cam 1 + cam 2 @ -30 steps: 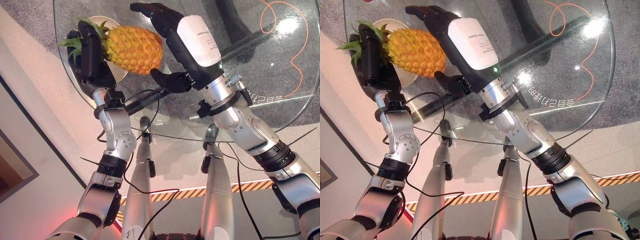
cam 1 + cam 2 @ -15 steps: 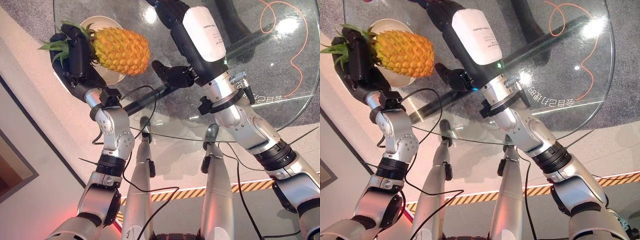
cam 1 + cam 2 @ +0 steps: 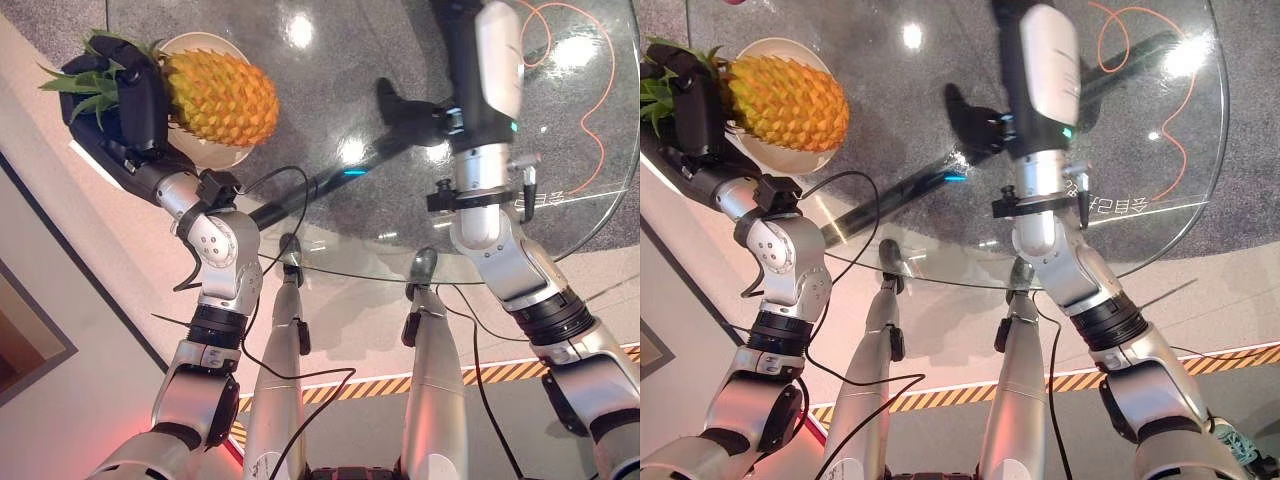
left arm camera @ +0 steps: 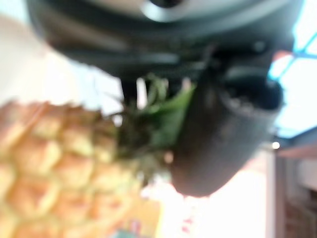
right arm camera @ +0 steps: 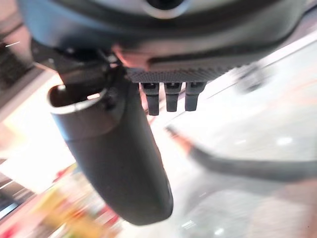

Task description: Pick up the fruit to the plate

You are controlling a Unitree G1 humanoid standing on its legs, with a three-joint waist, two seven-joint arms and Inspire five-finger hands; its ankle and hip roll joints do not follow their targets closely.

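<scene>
Left hand [image 3: 125,105] has its fingers curled round the leafy crown end of the pineapple [image 3: 218,97], pinching it there. Pineapple lies on its side, long axis roughly level: green crown points to the robot's left into the hand, rounded base points right. Fruit body sits over the white plate [image 3: 232,155] at the left edge of the round glass counter [image 3: 560,150]; can't tell if it touches the plate. Right hand [image 3: 480,60] is well apart, above the counter's middle; its fingers look straight, holding nothing.
</scene>
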